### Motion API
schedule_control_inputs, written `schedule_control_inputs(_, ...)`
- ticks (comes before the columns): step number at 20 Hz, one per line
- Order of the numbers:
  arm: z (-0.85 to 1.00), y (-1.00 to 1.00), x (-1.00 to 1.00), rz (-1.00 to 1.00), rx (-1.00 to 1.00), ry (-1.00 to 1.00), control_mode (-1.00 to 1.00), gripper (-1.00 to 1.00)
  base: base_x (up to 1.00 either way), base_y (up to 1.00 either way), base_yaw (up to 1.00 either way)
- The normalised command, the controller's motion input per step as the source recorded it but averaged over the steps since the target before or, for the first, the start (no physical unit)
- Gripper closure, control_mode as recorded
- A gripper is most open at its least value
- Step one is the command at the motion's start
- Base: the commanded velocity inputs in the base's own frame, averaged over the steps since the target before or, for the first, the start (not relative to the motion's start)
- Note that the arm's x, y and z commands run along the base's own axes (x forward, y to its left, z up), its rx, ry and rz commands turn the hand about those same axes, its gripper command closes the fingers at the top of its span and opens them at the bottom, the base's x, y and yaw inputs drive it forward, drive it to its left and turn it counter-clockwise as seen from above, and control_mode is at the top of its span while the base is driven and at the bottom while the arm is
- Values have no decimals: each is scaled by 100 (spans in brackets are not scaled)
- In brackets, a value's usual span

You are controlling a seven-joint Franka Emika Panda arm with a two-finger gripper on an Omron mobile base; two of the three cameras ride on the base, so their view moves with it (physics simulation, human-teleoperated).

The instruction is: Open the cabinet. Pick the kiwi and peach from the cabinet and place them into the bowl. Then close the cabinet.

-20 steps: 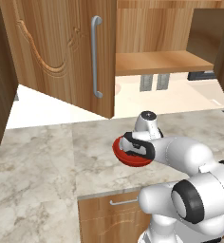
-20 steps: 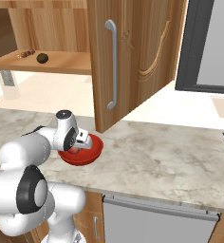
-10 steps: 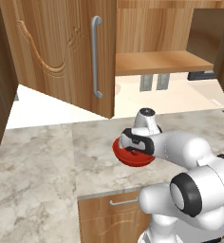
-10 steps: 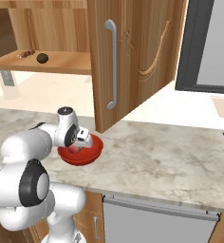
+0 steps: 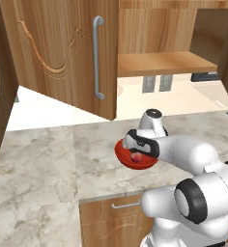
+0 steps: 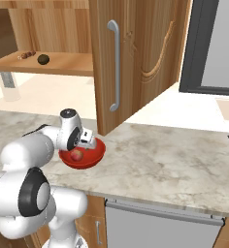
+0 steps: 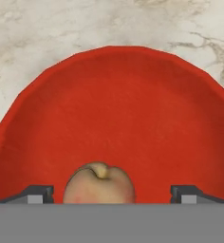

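Peach (image 7: 99, 184) lies inside the red bowl (image 7: 114, 109) on the counter (image 5: 48, 164), hand (image 7: 112, 193) spread wide around it, gripping nothing. Judged small, round, smooth, likely to roll; grip across its middle.

Flat, even rendered light, bright in all my views

My glossy red round bowl (image 7: 114, 109) carries a soft sheen with no hard glare; the pale marble counter (image 5: 43, 164) reads bright and sharp; the open wooden cabinet (image 6: 53, 34) darkens toward its side wall; shadows are faint; both base views look slightly soft and pixelled; I see no edge distortion.
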Motion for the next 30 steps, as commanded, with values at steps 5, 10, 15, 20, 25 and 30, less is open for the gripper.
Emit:
schedule_control_inputs(5,31,0,0,0,5,-17,-100,-100,0,0,0)
schedule_control_inputs(10,47,0,0,0,3,-15,-100,-100,0,0,0)
schedule_control_inputs(15,51,0,0,0,3,-8,-100,-100,0,0,0)
schedule_control_inputs(20,55,-1,-10,0,1,-3,-100,-100,0,0,0)
schedule_control_inputs(25,55,0,-22,0,0,0,-100,-100,0,0,0)
schedule_control_inputs(30,60,-5,-16,0,0,0,-100,-100,0,0,0)
